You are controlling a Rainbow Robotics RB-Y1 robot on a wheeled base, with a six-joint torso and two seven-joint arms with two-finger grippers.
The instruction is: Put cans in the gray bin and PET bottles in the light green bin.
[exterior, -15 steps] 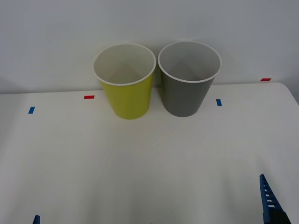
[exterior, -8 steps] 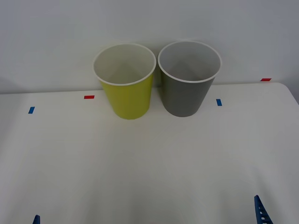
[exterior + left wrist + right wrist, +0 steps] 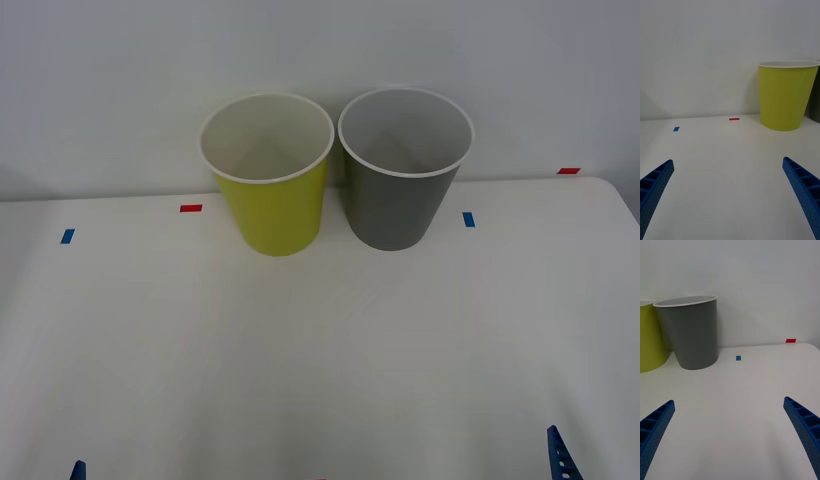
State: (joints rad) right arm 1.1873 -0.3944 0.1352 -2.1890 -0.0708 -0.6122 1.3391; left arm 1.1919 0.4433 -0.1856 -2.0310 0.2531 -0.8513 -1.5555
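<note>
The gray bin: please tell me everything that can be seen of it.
The gray bin is a large tapered cup shape, dark gray outside, with a white rim and a pale inside, smooth like plastic or coated paper. It stands upright, mouth open, at the far side of the white table near the wall. No contents are visible inside. The light green bin stands close on its left; contact cannot be told. Neither tool touches it.

Bright, even, sharp light; soft shadows beside the bins.
</note>
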